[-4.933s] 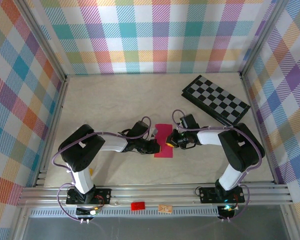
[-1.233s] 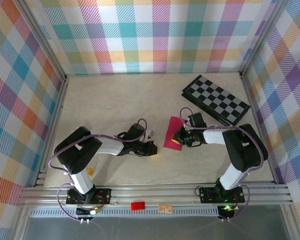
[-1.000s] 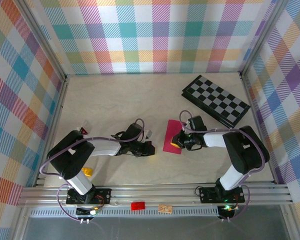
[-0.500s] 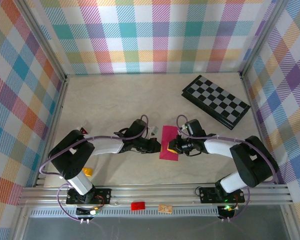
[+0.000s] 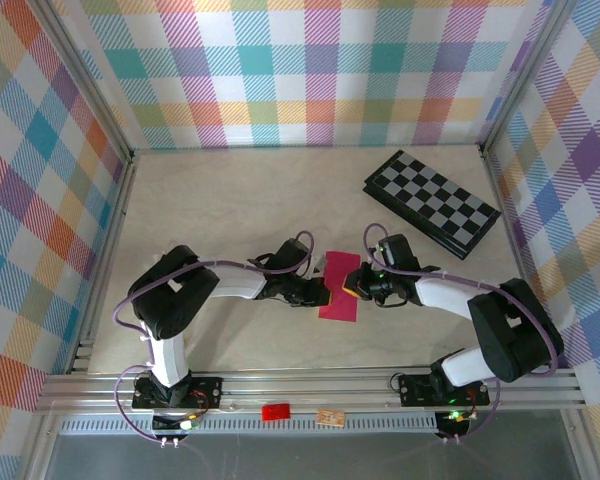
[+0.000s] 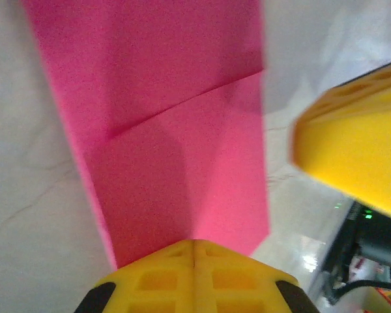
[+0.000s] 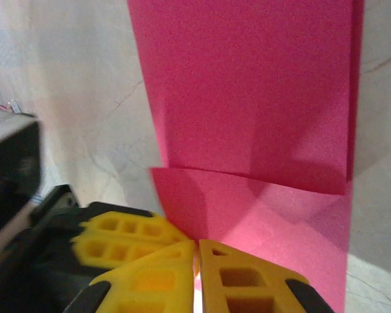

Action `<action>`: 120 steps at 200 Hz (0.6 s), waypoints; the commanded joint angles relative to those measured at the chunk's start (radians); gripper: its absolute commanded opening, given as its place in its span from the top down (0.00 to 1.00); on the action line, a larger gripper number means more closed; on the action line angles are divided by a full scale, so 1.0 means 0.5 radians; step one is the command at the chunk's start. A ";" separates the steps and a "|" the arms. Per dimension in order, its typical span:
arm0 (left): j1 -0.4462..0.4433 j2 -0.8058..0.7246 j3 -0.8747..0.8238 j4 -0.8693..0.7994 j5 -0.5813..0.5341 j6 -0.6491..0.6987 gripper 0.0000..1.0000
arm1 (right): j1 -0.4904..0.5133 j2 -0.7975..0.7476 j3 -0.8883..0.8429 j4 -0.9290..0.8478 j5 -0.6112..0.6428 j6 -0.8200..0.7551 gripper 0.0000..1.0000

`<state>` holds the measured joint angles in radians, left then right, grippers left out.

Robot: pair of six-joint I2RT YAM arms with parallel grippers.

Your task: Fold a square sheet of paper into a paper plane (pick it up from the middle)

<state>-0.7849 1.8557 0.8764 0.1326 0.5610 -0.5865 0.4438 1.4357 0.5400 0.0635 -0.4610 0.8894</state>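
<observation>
Two pairs of yellow ribbed fingers flank your thin, matte magenta-pink paper sheet [image 5: 340,287], folded into a strip mid-way across the pale surface [image 5: 230,200], long axis far-to-near, slightly tilted. Your left fingers [image 6: 150,283] are closed at its left edge, and your right fingers [image 7: 244,280] are slightly open at its right.

A black-and-grey checkerboard [image 5: 432,203] lay flat on the pale table [image 5: 220,200], beyond my right gripper [image 5: 352,291] and off to its right, well apart from it. Back behind that gripper, on the metal frame [image 5: 540,400] at the near edge, sat a small red tag [image 5: 274,411], with a tan piece [image 5: 329,417] just beside it. Plaid walls [image 5: 310,70] stood around.
</observation>
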 commanded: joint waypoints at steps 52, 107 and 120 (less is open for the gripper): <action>-0.023 0.060 -0.208 -0.002 -0.100 0.008 1.00 | -0.062 0.254 -0.011 0.128 -0.008 0.042 0.89; -0.025 0.052 -0.207 -0.009 -0.105 -0.002 1.00 | -0.332 0.300 -0.051 0.137 -0.043 -0.012 0.89; -0.025 0.046 -0.206 -0.007 -0.108 -0.008 1.00 | -0.364 0.308 -0.062 0.156 -0.057 -0.008 0.89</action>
<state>-0.7841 1.8465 0.8150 0.2432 0.5598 -0.5873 0.2943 1.5673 0.5308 0.1318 -0.4835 0.9005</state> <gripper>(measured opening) 0.048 0.110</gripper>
